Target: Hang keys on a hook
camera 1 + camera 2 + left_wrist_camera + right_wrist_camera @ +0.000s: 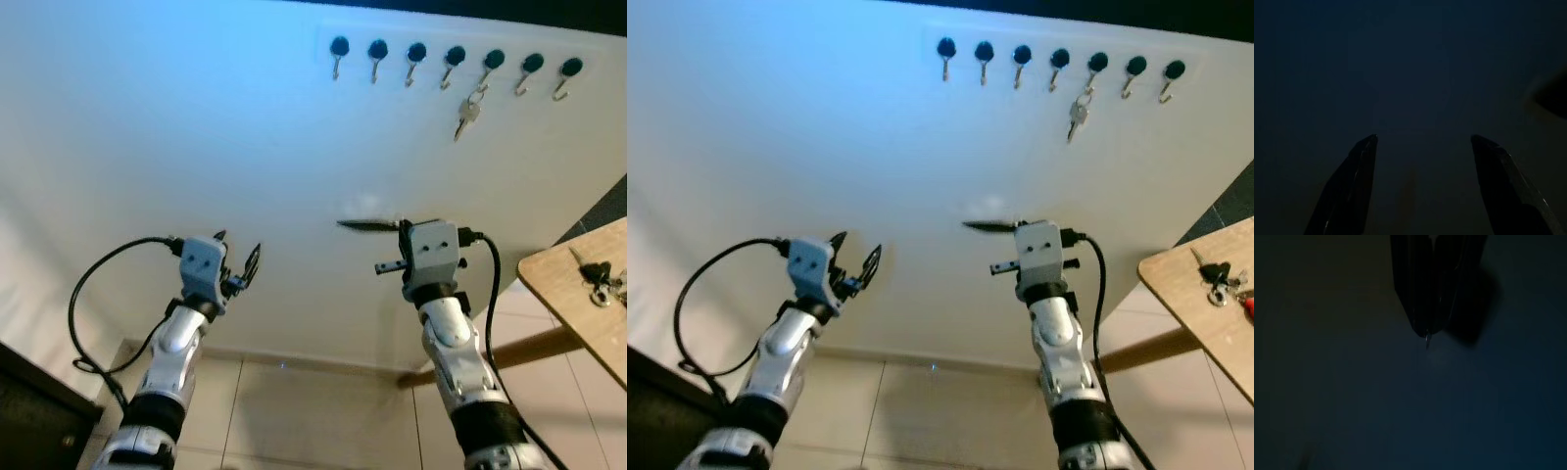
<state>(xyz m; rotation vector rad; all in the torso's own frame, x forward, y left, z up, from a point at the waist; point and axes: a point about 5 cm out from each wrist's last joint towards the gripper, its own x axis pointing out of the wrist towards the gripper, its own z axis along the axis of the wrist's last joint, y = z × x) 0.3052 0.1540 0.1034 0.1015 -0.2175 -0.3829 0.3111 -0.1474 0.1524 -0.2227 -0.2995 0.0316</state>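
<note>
Smooth white wall ahead, row of seven round-capped black hooks up top. I see silver keys dangling from fifth hook. Left gripper raised, thin fingers spread apart. Right gripper raised below hooks, fingers pressed together. Wooden table at right carries another key bunch.

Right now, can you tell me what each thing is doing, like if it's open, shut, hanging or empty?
Left tool: open, holding nothing.
Right tool: fingers together, pointing at the wall.
Hanging keys: hung on the fifth hook from the left.
Other hooks: six, all empty.
Keys on the table: lying flat near the edge.
Wooden table: standing at the right.
</note>
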